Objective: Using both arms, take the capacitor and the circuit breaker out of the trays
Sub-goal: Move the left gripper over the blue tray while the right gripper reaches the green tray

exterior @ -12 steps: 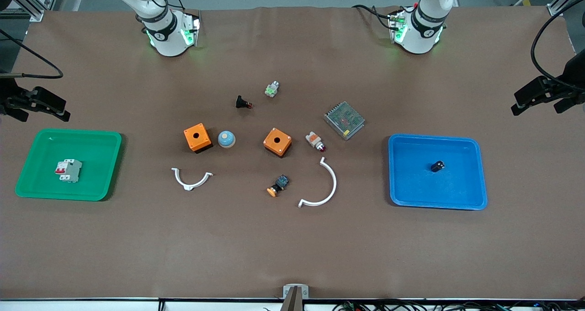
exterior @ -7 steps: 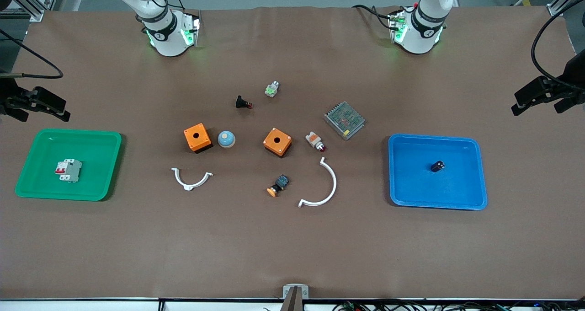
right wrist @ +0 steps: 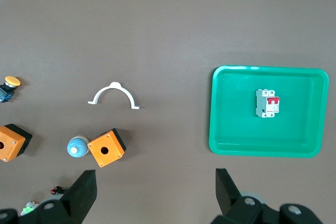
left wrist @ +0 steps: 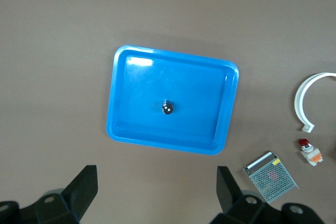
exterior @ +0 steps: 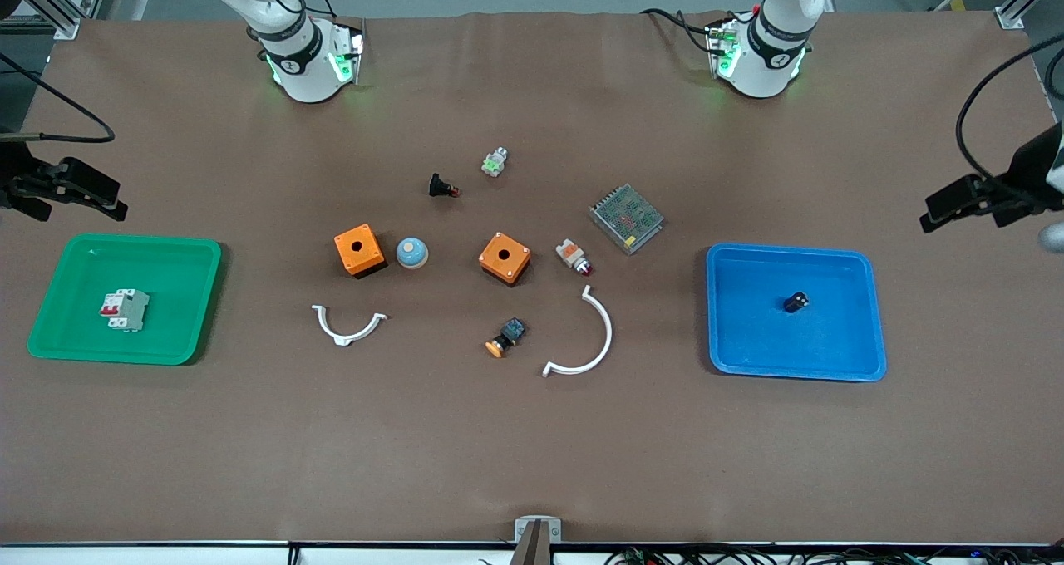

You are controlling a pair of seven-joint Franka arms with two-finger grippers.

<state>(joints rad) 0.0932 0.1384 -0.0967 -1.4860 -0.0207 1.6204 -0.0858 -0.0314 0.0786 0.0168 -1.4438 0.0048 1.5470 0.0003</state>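
Note:
The capacitor [exterior: 795, 302], a tiny black cylinder, stands in the blue tray [exterior: 748, 341] at the left arm's end of the table. In the left wrist view the capacitor [left wrist: 168, 107] sits mid-tray [left wrist: 131, 119], well away from my open, empty left gripper [left wrist: 157, 182]. The breaker [exterior: 125, 309], a white-grey block with red levers, lies in the green tray [exterior: 75, 336] at the right arm's end. My right gripper [right wrist: 156, 184] hangs open and empty high above bare table, with the breaker [right wrist: 267, 103] and its tray [right wrist: 236, 129] off to one side. Both grippers [exterior: 956, 203] [exterior: 91, 195] show at the front view's edges.
Between the trays lie two orange boxes [exterior: 359, 250] [exterior: 504, 257], a blue dome [exterior: 411, 253], two white arcs [exterior: 347, 328] [exterior: 590, 341], a grey mesh module [exterior: 627, 218], an indicator lamp [exterior: 573, 257], an orange-capped button [exterior: 505, 337], a black flared part [exterior: 441, 187] and a small green-white part [exterior: 495, 162].
The left gripper has shifted slightly in the air above the blue tray's end of the table. The right arm and all objects have stayed put.

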